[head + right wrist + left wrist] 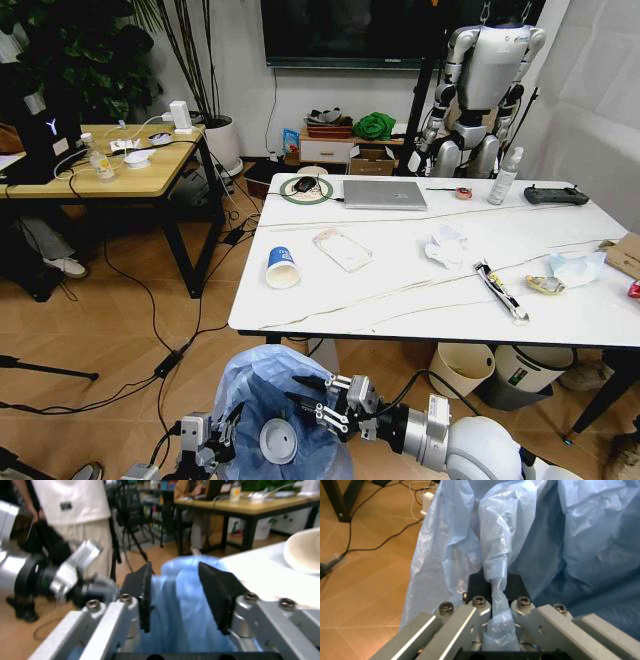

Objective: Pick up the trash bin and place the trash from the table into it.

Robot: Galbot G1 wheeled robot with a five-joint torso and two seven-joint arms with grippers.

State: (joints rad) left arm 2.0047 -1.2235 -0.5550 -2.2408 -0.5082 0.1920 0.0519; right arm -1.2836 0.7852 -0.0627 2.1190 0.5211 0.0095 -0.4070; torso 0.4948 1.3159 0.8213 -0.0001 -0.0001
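The trash bin (262, 400), lined with a crinkly pale-blue bag (530, 547), stands close before me, below the table's (400, 300) near edge. My left gripper (230, 422) is shut on a fold of the bag (496, 588) at the bin's left rim. At the right rim my right gripper (305, 398) hangs open, its fingers (142, 592) apart with the blue bag (180, 611) beyond them. Trash lies on the table: a paper cup (282, 267), a clear pack (342, 249), tissues (445, 245), a long wrapper (501, 290), a small wrapper (545, 285) and cardboard (625, 255).
A laptop (384, 193), black controller (556, 195), spray bottle (506, 176) and round dish (306, 189) sit at the table's far side. A cream bin (466, 365) and a grey-white bin (530, 375) stand under it. A wood table (100, 170) and floor cables (150, 300) are to the left.
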